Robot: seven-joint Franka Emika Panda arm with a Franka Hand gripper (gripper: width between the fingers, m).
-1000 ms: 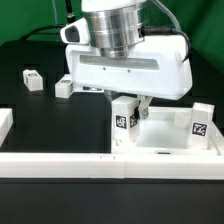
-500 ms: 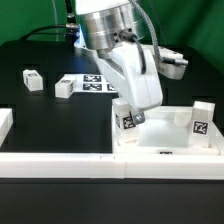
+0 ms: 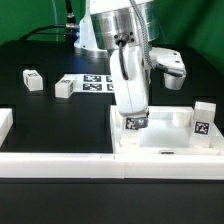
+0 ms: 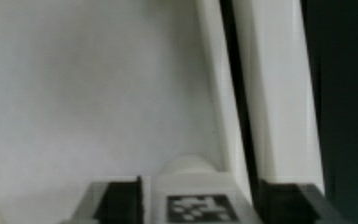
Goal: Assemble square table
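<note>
Square tabletop (image 3: 160, 135) lies on the black counter (image 3: 50, 125) with one leg (image 3: 200, 118) standing at a corner. The assembly looks under halfway, as two loose legs (image 3: 30, 78) lie well apart from the tabletop. The tool (image 3: 133, 117) is clamped on another leg (image 4: 201, 206), held upright just inside the tabletop's rim. Seating it appears to be the step in hand.

The wrist view is blurred, its edge cutting off the leg (image 4: 197, 208) and end effector (image 4: 197, 198)

Exterior view raised, downward, wrist view close over tabletop (image 4: 87, 90), seemingly sharing leg (image 3: 134, 122)
</note>
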